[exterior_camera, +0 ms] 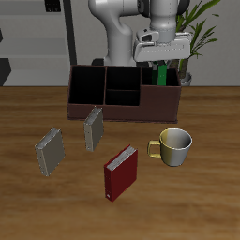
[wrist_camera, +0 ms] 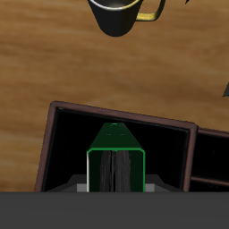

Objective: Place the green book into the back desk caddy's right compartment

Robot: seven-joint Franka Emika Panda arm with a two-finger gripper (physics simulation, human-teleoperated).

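Almost there: green book hanging right over the slot

We've got the gripper point(exterior_camera: 163, 62) clamped on the green book point(exterior_camera: 163, 75), held upright above the back desk caddy point(exterior_camera: 123, 94), its lower end at or just inside the right compartment point(wrist_camera: 121, 148). We reckon pickup and carry are done; what's left is lowering it in and letting go. Mug point(exterior_camera: 174, 146), red book point(exterior_camera: 120, 172) and grey books point(exterior_camera: 71, 141) sit out front.

1. No text, label, brand, number or sign can be read in either view.
2. The covers of the red book point(exterior_camera: 121, 172) and the two grey books point(exterior_camera: 50, 150) point(exterior_camera: 94, 128) show no legible lettering.
3. The mug point(exterior_camera: 174, 145) is plain.
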